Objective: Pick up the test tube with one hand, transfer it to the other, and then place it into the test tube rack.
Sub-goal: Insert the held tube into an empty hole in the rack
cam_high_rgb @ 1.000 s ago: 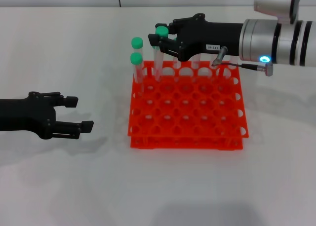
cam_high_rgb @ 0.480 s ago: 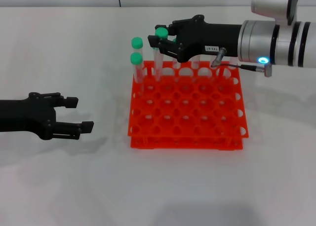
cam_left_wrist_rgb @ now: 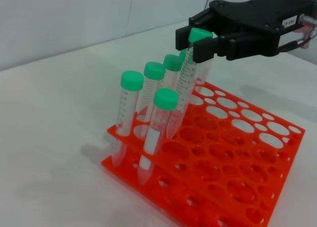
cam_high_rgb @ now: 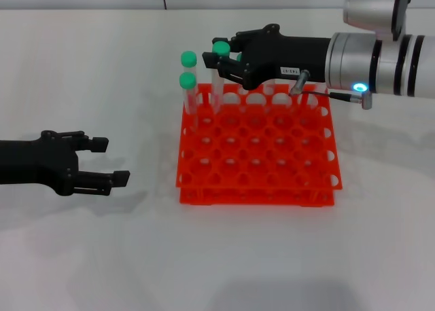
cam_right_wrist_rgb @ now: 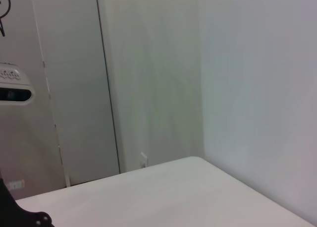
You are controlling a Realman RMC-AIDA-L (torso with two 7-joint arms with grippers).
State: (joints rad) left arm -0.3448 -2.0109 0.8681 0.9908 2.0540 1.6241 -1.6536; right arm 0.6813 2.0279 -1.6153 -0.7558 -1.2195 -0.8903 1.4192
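Tube not yet seated in the rack

My right gripper (cam_high_rgb: 223,58) pinches the test tube (cam_left_wrist_rgb: 188,76), tilted, its tip at the test tube rack's (cam_high_rgb: 258,189) second row from the far edge; insertion and release remain. My left gripper (cam_high_rgb: 105,160) waits, spread wide, well left of the rack.

Tubes (cam_high_rgb: 188,80) in rack's (cam_high_rgb: 258,155) far-left holes

Left arm cut off at the head view's left edge, right arm's silver wrist cut off at its right edge, test tube rack (cam_left_wrist_rgb: 223,157) near corner cropped in the left wrist view, far-row tube (cam_high_rgb: 238,57) mostly hidden behind the right gripper (cam_high_rgb: 224,56).
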